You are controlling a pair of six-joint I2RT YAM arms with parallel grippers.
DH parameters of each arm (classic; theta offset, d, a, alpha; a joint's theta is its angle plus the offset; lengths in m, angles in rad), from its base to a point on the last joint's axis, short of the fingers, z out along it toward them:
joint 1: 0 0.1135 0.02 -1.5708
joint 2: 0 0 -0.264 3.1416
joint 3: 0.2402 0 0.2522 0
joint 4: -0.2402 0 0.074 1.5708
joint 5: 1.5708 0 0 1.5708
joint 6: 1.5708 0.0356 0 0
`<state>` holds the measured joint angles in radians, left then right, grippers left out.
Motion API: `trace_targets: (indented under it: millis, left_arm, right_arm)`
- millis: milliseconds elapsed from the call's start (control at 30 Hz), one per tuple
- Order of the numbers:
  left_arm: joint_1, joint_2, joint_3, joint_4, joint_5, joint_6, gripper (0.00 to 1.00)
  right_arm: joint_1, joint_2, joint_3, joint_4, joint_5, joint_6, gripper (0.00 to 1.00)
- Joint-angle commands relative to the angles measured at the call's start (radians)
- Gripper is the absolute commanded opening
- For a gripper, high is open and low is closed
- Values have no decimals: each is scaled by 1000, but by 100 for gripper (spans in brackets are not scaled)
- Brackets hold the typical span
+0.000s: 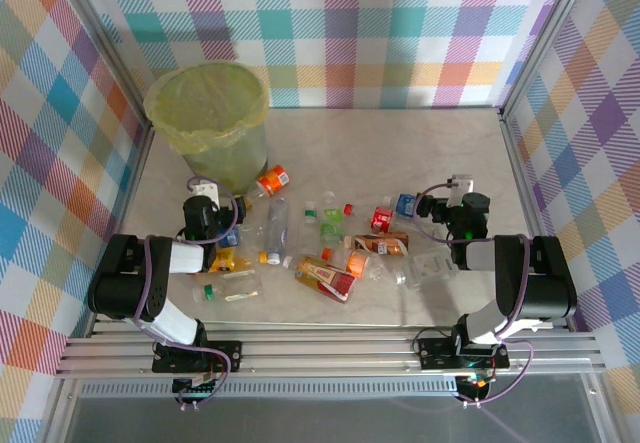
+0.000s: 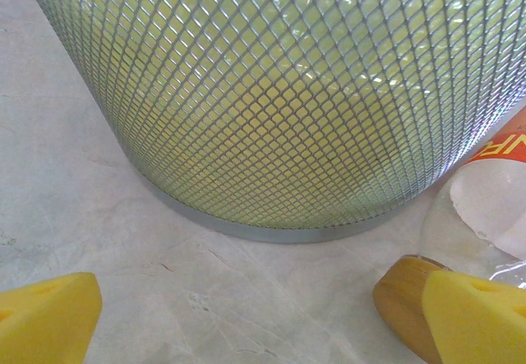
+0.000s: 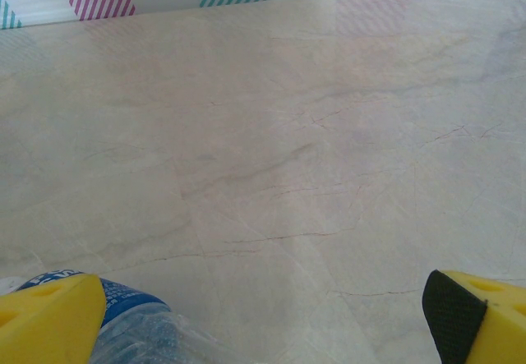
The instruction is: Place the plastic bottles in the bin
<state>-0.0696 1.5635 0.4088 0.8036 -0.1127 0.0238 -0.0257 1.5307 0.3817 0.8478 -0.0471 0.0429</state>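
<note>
The bin (image 1: pixel 208 123), a round bucket lined with a yellow-green bag, stands at the back left. Several crushed plastic bottles (image 1: pixel 330 253) with orange, red, blue and green labels lie across the table's middle. My left gripper (image 1: pixel 204 189) is open just in front of the bin's base. In the left wrist view the bin's mesh wall (image 2: pixel 288 93) rises beyond the left gripper (image 2: pixel 263 331), and an orange-labelled bottle (image 2: pixel 485 200) lies by the right finger. My right gripper (image 1: pixel 457 185) is open at the right. The right gripper (image 3: pixel 263 323) has bare table between its fingers, and a blue-labelled bottle (image 3: pixel 123 323) lies beside its left finger.
Checked walls (image 1: pixel 400 23) close the table in on three sides. An aluminium rail (image 1: pixel 330 348) carrying both arm bases runs along the near edge. Coloured caps (image 1: pixel 348 208) sit on several of the bottles. Open tabletop (image 1: pixel 400 153) stretches behind the bottles to the back wall.
</note>
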Motion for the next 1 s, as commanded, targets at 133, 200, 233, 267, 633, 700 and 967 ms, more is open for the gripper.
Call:
trace_targets:
  millis: [133,200,233,267,633,700,967]
  left_arm:
    - [-3,1,12,4,16,5,100]
    - [-3,-3,13,1,13,6,100]
    - [-2,-8,16,-10,9,2,100]
    - [-3,-19,15,-16,6,1,100]
    - [-3,-265,-9,-170,-75,-39,100]
    - [-3,-327,-7,-235,-93,-60,100]
    - [-3,-600,5,-612,-156,-328,100]
  right_arm:
    - [-2,3,16,6,-25,-8,100]
    - [-1,3,14,8,-26,-9,100]
    - [-2,2,14,10,-26,-12,100]
    - [-1,2,14,10,-28,-11,100]
    - [-1,-145,50,-182,17,-2,100]
    - [-1,-201,62,-262,39,4,100]
    - [-1,-394,168,-621,161,107,100]
